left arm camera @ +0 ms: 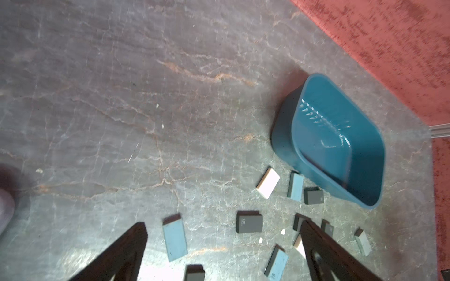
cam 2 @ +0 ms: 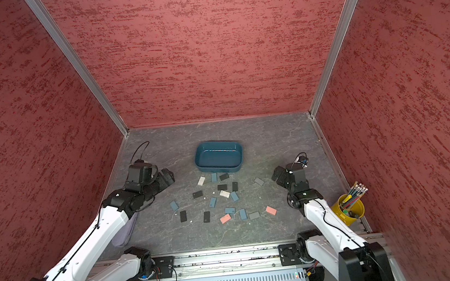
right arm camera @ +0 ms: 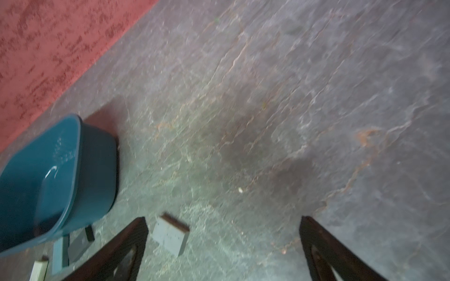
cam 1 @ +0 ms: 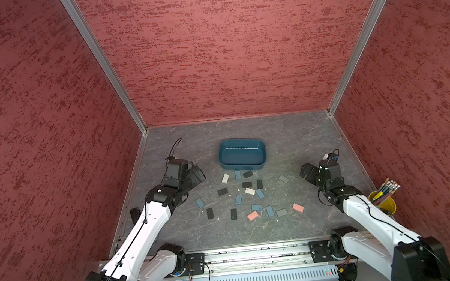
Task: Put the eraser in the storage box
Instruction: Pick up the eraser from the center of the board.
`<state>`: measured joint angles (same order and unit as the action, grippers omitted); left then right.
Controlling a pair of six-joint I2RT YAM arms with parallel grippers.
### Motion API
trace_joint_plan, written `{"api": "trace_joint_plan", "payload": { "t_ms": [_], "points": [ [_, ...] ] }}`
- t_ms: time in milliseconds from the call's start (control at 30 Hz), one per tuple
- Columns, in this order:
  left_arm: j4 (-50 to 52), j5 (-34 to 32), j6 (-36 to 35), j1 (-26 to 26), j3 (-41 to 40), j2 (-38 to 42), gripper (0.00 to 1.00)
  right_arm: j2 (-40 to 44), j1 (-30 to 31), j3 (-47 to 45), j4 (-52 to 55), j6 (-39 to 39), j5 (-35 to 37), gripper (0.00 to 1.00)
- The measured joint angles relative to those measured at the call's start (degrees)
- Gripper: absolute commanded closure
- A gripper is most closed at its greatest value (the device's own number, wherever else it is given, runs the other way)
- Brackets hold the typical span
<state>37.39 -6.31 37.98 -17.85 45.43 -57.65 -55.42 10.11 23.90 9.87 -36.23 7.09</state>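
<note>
The storage box [cam 1: 241,154] [cam 2: 217,155] is a dark teal tub, holding nothing, at the middle back of the table. Several erasers lie scattered in front of it: blue, black, white, grey and pink flat blocks. My left gripper [cam 1: 197,175] [left arm camera: 222,225] hovers open at the left of the scatter. A blue eraser [left arm camera: 174,239] and a black eraser [left arm camera: 249,222] lie below its spread fingers. My right gripper [cam 1: 305,170] [right arm camera: 223,219] is open at the right, with a grey eraser [right arm camera: 170,237] [cam 1: 283,179] near one finger. Neither gripper touches anything.
A yellow cup of pencils [cam 1: 382,201] [cam 2: 349,208] stands at the right edge beside the right arm. Red walls close in the table on three sides. A metal rail [cam 1: 258,253] runs along the front. A pale purple object lies under the left arm.
</note>
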Motion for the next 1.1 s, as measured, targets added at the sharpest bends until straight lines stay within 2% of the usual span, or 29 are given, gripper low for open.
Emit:
{"api": "trace_joint_plan", "payload": {
  "t_ms": [300, 533, 767, 833, 1100],
  "points": [
    [4.11, 0.07, 1.05, -2.1, -0.33, -0.37, 0.0, -8.24, 10.23, 1.79, 2.32, 0.28, -0.87, 0.05],
    [7.5, -0.24, 2.47, -4.66, -0.63, -0.98, 0.0, -16.24, 16.76, 7.98, 3.67, 2.73, 0.15, 0.07],
    [9.97, -0.37, 4.04, -6.71, -0.63, -2.1, 0.0, -21.35, 17.49, 14.47, 5.95, 7.43, 2.29, 0.12],
    [10.54, -0.42, 4.5, -6.99, -0.63, -2.14, 0.0, -22.49, 17.51, 15.76, 7.04, 8.66, 3.1, 0.19],
    [11.82, -0.44, 5.4, -7.58, -0.63, -2.14, 0.0, -26.05, 17.55, 17.0, 9.33, 11.26, 3.65, 0.27]
  ]
}}
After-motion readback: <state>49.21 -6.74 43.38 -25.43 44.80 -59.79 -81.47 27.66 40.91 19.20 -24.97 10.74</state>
